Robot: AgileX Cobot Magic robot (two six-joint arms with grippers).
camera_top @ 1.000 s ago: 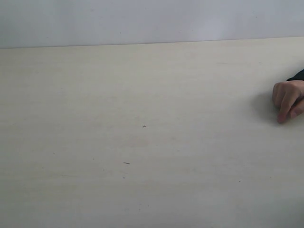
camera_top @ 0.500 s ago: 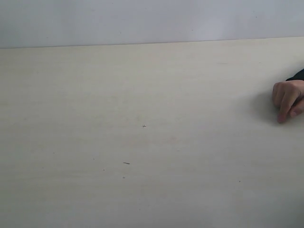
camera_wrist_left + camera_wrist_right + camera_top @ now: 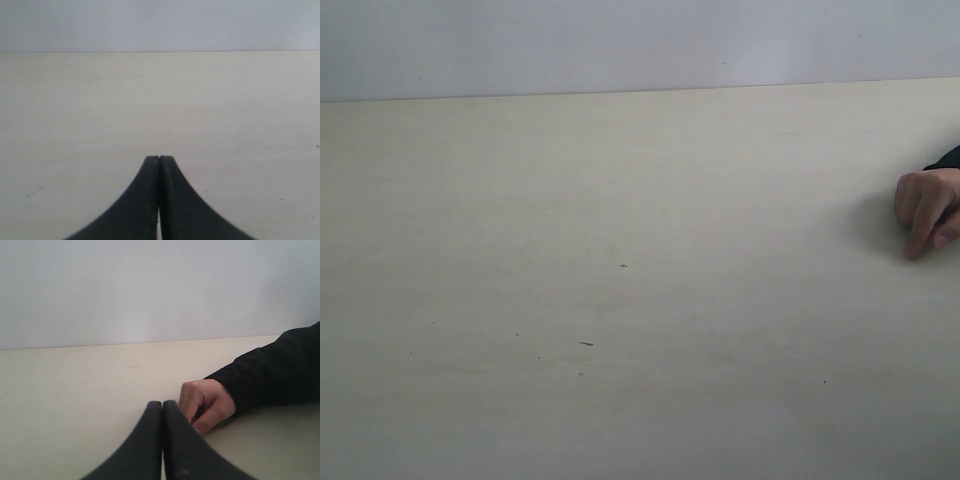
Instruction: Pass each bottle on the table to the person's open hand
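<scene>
No bottles show in any view. The pale beige table [image 3: 620, 200] lies bare in the exterior view, where neither gripper appears. A person's hand [image 3: 925, 208] rests on it at the far right, fingers curled down, not open. In the right wrist view the same hand [image 3: 206, 402] with a black sleeve sits just beyond my right gripper [image 3: 163, 403], whose black fingers press together with nothing between them. My left gripper [image 3: 159, 158] is shut too, empty, above the bare table [image 3: 150, 100].
A pale wall [image 3: 620, 45] rises behind the table's far edge. A few tiny dark specks [image 3: 586, 343] mark the tabletop near the middle. The person's black sleeve [image 3: 280, 367] lies along the table on the right side.
The person's hand has shifted very slightly at the right edge. Nothing else has moved.
</scene>
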